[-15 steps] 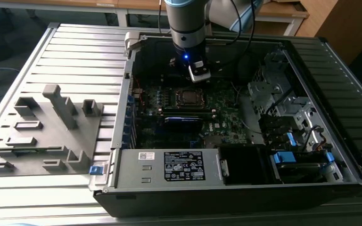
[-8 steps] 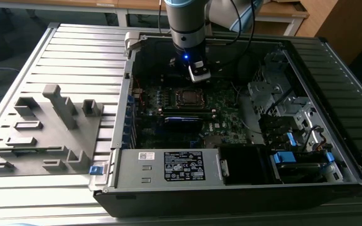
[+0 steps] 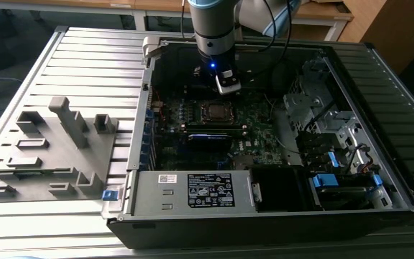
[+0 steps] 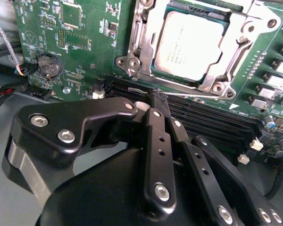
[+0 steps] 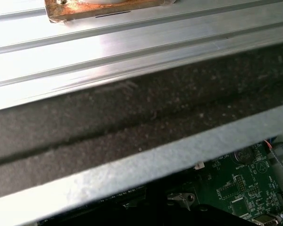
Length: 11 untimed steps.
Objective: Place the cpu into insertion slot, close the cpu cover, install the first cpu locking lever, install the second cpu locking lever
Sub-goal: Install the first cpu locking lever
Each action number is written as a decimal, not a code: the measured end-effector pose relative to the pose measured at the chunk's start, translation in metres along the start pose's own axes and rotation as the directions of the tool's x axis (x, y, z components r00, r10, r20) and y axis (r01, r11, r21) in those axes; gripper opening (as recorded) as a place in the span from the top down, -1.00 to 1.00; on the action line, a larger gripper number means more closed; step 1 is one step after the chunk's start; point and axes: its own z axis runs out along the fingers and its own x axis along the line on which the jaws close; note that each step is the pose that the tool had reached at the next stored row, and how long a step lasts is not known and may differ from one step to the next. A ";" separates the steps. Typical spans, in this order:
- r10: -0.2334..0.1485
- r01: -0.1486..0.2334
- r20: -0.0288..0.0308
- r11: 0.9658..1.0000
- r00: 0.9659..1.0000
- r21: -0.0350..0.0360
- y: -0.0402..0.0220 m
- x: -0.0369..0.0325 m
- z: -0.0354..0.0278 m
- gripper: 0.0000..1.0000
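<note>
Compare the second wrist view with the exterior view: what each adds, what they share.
Second wrist view adds the gripper with fingertips together by the socket, the cpu cover closed around the cpu, and a coin cell. Exterior view adds the arm, the grey fixture tray and the labelled power supply. Shared: the cpu seated in its socket on the green motherboard.

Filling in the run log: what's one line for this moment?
cpu seated in socket | cpu cover closed over it | gripper shut, beside socket edge
</note>
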 end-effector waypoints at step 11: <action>-0.001 0.001 0.001 1.000 1.000 0.004 -0.0002 0.0001 0.0007 0.79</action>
